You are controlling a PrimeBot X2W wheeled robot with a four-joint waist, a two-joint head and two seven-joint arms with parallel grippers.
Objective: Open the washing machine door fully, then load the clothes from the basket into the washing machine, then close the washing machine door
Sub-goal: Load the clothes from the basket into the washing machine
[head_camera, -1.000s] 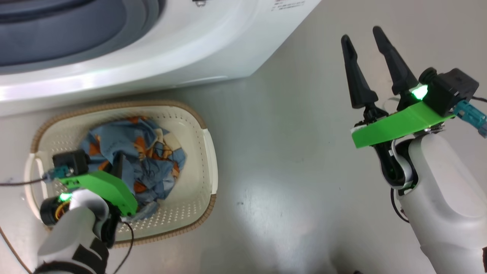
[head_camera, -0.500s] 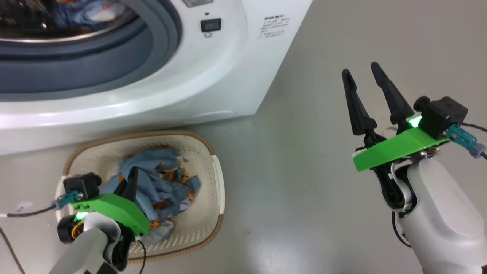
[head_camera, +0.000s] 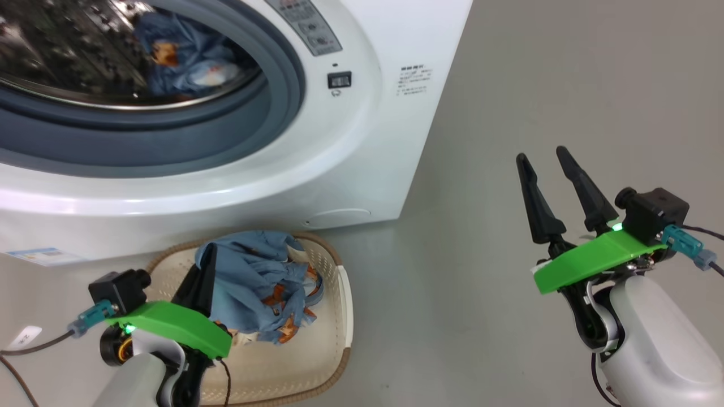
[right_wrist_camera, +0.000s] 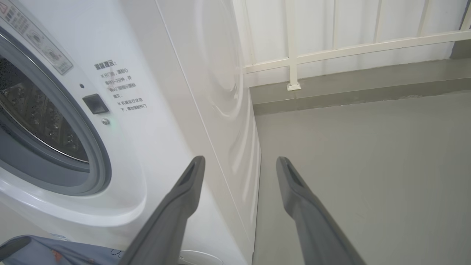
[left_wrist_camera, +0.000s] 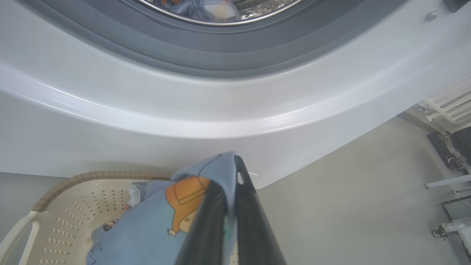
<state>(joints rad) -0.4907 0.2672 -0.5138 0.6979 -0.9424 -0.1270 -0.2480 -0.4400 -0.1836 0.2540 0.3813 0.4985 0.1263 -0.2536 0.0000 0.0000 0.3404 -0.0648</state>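
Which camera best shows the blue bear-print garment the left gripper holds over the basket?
The head view: most of the bunched garment hangs from the left gripper above the basket. The left wrist view gives a close-up of the pinched fold between shut jaws; the right wrist view catches a blue sliver at its bottom-left edge.
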